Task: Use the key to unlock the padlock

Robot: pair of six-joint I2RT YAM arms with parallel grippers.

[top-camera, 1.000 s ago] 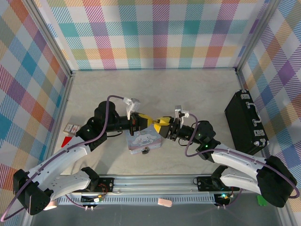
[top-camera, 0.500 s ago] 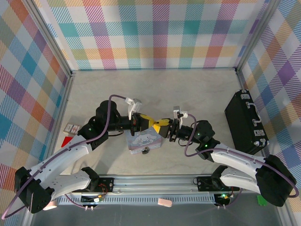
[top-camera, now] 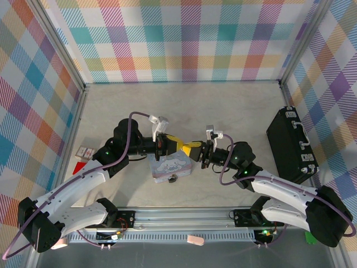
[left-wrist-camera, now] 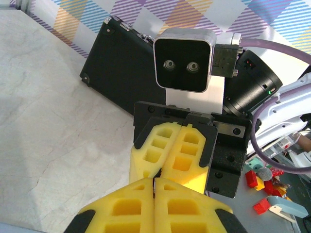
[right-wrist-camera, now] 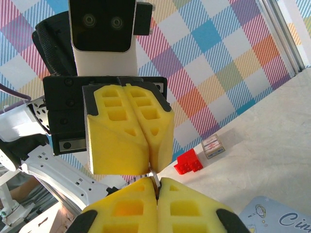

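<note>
My left gripper (top-camera: 182, 145) and right gripper (top-camera: 189, 147) meet tip to tip above the pastel puppy tin (top-camera: 170, 166). Both are shut. A thin metal key (right-wrist-camera: 154, 175) sits pinched in the seam where the yellow tips touch. In the left wrist view it is a dark sliver (left-wrist-camera: 156, 180) running from my left gripper (left-wrist-camera: 154, 183) into the right gripper (left-wrist-camera: 164, 171). In the right wrist view it rises from my right gripper (right-wrist-camera: 156, 183) to the left gripper (right-wrist-camera: 148, 167). A tiny dark padlock (top-camera: 173, 178) lies at the tin's front edge.
A black case (top-camera: 291, 145) stands at the right wall. A red block (top-camera: 79, 167) and a small card box (top-camera: 85, 152) lie at the left wall. The bare tabletop stretches behind the arms to the plaid back wall.
The right gripper has closed its jaws, and the two grippers still touch above the tin. The tin and padlock have not moved.
</note>
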